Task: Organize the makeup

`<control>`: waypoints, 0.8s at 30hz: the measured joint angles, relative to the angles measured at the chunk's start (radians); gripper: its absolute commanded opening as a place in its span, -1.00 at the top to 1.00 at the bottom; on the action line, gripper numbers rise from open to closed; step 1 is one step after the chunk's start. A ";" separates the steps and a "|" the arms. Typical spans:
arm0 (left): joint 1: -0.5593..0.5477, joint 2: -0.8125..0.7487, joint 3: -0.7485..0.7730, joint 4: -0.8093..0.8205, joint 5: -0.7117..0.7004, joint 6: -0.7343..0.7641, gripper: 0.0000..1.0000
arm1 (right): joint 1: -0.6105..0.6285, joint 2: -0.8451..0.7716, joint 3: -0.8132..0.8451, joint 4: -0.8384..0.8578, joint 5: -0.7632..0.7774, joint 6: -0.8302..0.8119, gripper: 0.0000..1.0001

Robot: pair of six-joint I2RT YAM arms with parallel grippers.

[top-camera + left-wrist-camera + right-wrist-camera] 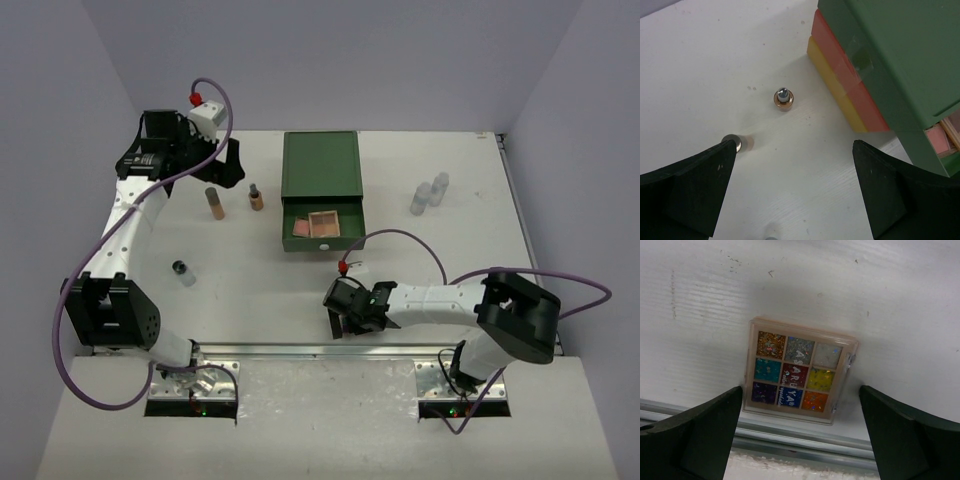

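The square multicolour eyeshadow palette point(797, 370) lies flat at the table's near edge. My right gripper point(801, 390) is open just above it, one finger on each side; the left finger nearly touches the case. From above, the right gripper point(345, 312) hides most of the palette. My left gripper point(230, 165) is open and empty at the back left, above two upright peach tubes point(214, 203) point(256, 197). In the left wrist view one tube point(783, 98) stands ahead, and the other's cap point(733, 143) peeks out beside the left finger. Pink compacts point(322, 224) lie in the open green drawer.
The three-drawer box point(321, 165) stands at the back centre, its orange and yellow drawers point(840, 80) shut. Two small clear bottles point(428, 193) stand to its right. A small dark-capped bottle point(183, 271) stands at the left. A metal rail point(790, 440) runs along the near edge.
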 measured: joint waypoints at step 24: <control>0.000 0.011 0.023 -0.001 -0.034 0.006 -1.00 | 0.022 -0.133 0.010 -0.053 0.017 -0.243 0.44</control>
